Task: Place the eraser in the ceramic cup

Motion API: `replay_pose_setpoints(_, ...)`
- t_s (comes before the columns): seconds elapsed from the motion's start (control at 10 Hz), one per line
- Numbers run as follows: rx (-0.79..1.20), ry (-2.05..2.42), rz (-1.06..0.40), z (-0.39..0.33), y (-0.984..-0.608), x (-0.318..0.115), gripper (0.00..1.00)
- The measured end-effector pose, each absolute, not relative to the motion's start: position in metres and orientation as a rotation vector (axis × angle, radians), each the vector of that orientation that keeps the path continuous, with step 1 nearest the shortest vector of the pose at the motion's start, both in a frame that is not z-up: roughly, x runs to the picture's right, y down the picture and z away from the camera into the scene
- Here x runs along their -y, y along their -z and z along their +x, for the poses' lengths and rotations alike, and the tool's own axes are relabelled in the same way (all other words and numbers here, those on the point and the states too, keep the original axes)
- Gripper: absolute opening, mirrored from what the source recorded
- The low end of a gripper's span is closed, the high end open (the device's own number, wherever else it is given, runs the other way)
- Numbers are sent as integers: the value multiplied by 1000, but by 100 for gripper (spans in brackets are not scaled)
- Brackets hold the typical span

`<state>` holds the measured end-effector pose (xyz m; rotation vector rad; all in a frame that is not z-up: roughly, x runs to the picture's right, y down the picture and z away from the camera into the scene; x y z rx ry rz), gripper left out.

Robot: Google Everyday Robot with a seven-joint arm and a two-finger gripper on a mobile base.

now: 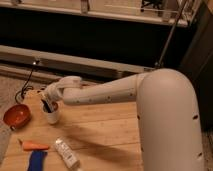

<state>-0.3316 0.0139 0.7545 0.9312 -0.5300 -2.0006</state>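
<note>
Claw sits at ceramic cup mouth, above wooden table.

The gripper hangs over the small white ceramic cup near the wooden worktop's left edge, right of the orange-red bowl.

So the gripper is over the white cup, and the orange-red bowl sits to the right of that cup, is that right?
Not quite. The camera view shows the gripper at the ceramic cup, but the orange-red bowl sits to the left of the cup in the picture, near the table's left edge, not to its right.
</note>
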Motion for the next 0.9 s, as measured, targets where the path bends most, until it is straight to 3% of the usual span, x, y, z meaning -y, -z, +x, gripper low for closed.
replay_pose_setpoints(0.2,532,2005,927,-329,-755,-28,79)
replay_pose_setpoints(0.9,533,2007,874,-323,-758,-52,80)
